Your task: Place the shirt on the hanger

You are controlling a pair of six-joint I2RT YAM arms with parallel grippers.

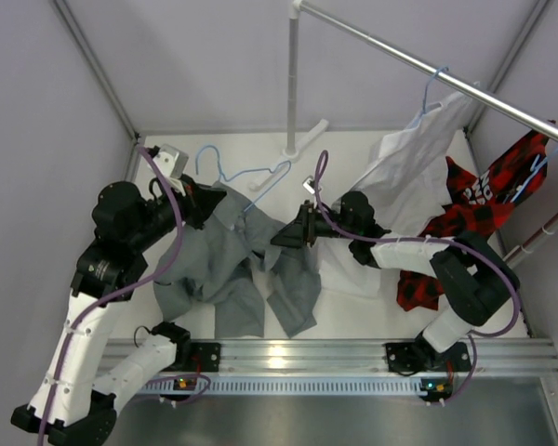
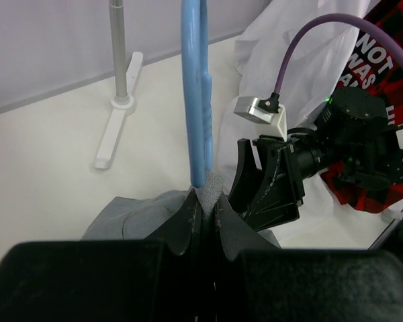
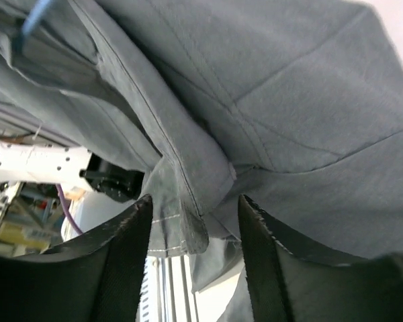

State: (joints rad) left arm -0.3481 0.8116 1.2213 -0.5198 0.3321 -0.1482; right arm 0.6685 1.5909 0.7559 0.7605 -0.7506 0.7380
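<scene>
- Now the shirt (image 1: 228, 269) lies crumpled on the table (image 1: 372, 321), left of centre and partly lifted.
- Left gripper (image 2: 205, 201), at the shirt's 11 o'clock, pinches tight on a grey fold; the blue hanger (image 2: 196, 100) rises from that pinch.
- Right gripper (image 3: 195, 208), at its 3 o'clock, has fingers (image 3: 121, 261) half open, a shirt seam hanging between them.
</scene>
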